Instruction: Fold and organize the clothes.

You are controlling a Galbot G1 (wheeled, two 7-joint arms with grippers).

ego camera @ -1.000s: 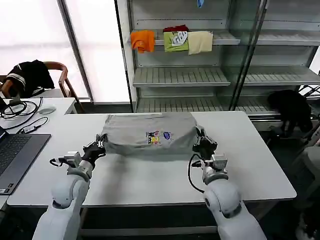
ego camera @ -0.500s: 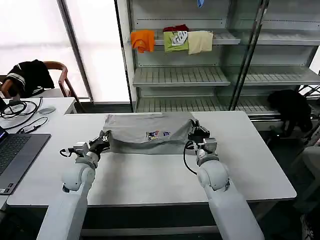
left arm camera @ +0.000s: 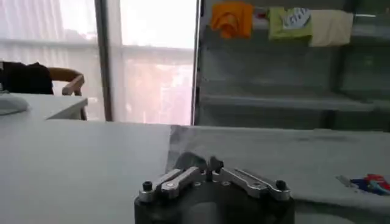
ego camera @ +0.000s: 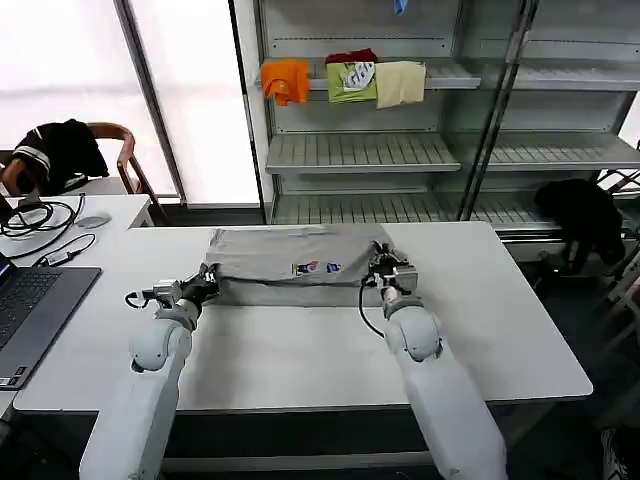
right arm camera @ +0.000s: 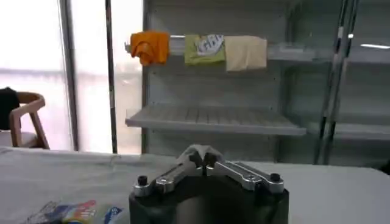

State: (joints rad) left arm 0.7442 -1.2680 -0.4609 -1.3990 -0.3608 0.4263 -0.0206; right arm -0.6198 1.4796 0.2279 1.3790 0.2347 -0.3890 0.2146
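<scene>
Shirt [ego camera: 297, 265] flat near the desk's [ego camera: 300, 350] far edge, print up. Left gripper [ego camera: 207, 281] and right gripper [ego camera: 383, 265] pinching its near corners, fingers clenched on cloth. Risk: uneven pull between sides, skewing the fold; possibly a corner slipping free.

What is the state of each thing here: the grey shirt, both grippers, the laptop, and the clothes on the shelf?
Grey shirt: lying on the table, near edge folded over, print showing.
Left gripper: shut on the shirt's left edge.
Right gripper: shut on the shirt's right edge.
Laptop: open.
Shelf clothes: draped over the shelf edge.
</scene>
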